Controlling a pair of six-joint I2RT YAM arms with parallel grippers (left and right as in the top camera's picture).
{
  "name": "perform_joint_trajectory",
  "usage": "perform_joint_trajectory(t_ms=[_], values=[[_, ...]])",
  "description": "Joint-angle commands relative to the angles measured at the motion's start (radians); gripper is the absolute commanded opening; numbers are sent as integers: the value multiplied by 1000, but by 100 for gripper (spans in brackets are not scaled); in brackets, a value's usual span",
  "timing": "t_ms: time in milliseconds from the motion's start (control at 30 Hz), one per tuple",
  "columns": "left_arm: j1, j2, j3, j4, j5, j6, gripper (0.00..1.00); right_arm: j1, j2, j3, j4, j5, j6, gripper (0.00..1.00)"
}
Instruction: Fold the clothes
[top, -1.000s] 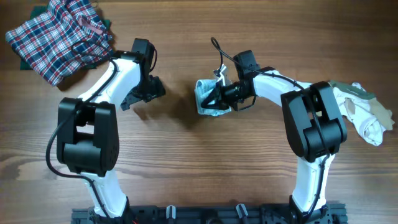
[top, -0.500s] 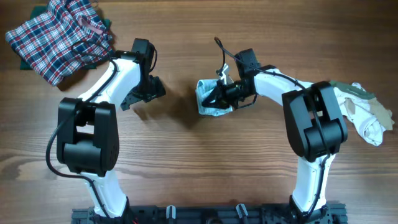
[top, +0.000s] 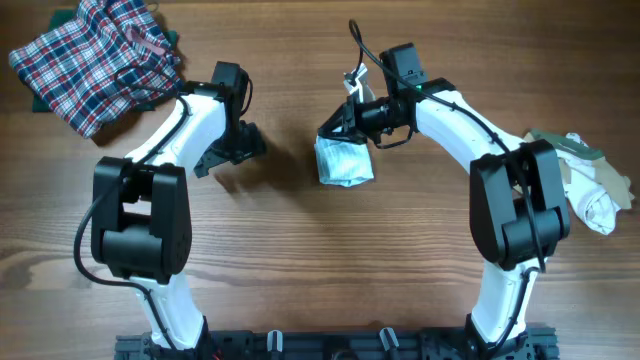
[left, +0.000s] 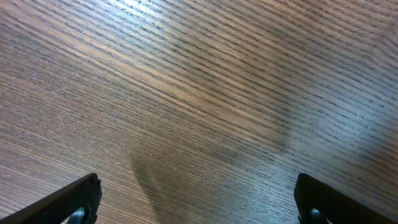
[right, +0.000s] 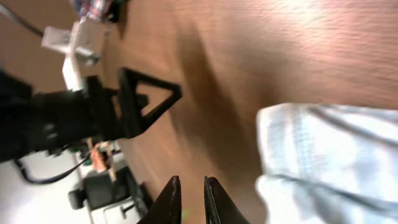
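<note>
The pale blue-white striped garment (top: 345, 163) lies folded into a small square bundle on the wooden table at centre; it also shows in the right wrist view (right: 329, 155). My right gripper (top: 335, 128) hovers just above its far-left corner, apart from the cloth. Its fingers (right: 191, 202) are nearly together with nothing between them. My left gripper (top: 245, 143) sits left of the bundle over bare wood, wide open and empty (left: 199, 208).
A red-white-blue plaid garment (top: 90, 60) lies crumpled on a green cloth at the far left. Beige and white garments (top: 585, 185) are piled at the right edge, beside the right arm's base.
My right gripper has lifted off the striped bundle and moved up and away from it. The bundle stays on the table. The left arm has not moved.
</note>
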Motion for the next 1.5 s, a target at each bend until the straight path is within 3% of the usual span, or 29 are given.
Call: perform_joint_trajectory(t_ms=[0,333,533,667,767,900,967,1133,1467], values=[[3,-8,-9,0,9,-14,100,-3,75,6,9,84,-17,14],[3,-8,-9,0,9,-14,100,-5,195,6,26,117,-16,13],[3,-8,-9,-1,10,-14,100,-6,182,30,27,65,-17,6],[3,-8,-9,-1,116,59,100,-17,126,82,-11,39,-19,7],[3,-8,-9,1,211,70,100,-21,64,112,-32,38,-22,16],[3,-8,-9,8,372,115,100,-21,-63,119,-50,38,-21,59],[3,-8,-9,17,432,119,100,-24,-114,119,-57,38,-21,67],[3,-8,-9,87,634,140,100,-76,-239,119,-109,59,-21,78],[-52,-5,-48,259,821,169,100,-277,-357,119,-463,434,-110,81]])
